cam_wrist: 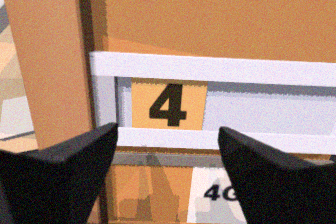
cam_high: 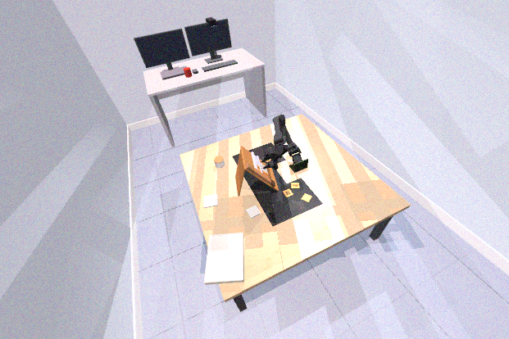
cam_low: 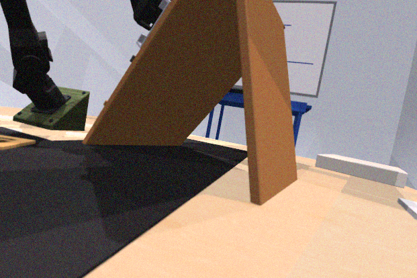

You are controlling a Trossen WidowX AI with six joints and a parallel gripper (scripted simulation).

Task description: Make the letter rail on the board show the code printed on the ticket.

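Observation:
The orange board (cam_high: pixel 247 159) (cam_low: pixel 174 84) (cam_wrist: pixel 214 30) leans like an easel and carries the pale rail (cam_wrist: pixel 279 140). A yellow tile with a black 4 (cam_wrist: pixel 154 102) sits upright in the rail near its left end, with a narrow gap between tile and end. My gripper (cam_high: pixel 265 164) (cam_wrist: pixel 169 129) is open in front of the rail's lower lip, its fingertips either side of the tile and holding nothing. The ticket (cam_wrist: pixel 201 175) below reads "4G"; the rest is hidden by the right finger. Three loose tiles (cam_high: pixel 288 192) (cam_high: pixel 295 185) (cam_high: pixel 306 197) lie on the mat.
The black mat (cam_high: pixel 278 214) (cam_low: pixel 154 188) lies under the board. The arm's green base (cam_high: pixel 299 165) (cam_low: pixel 74 104) stands beside it. A small round container (cam_high: pixel 219 162), two white squares (cam_high: pixel 210 201) (cam_high: pixel 253 211) and a large white slab (cam_high: pixel 224 259) are on the counter.

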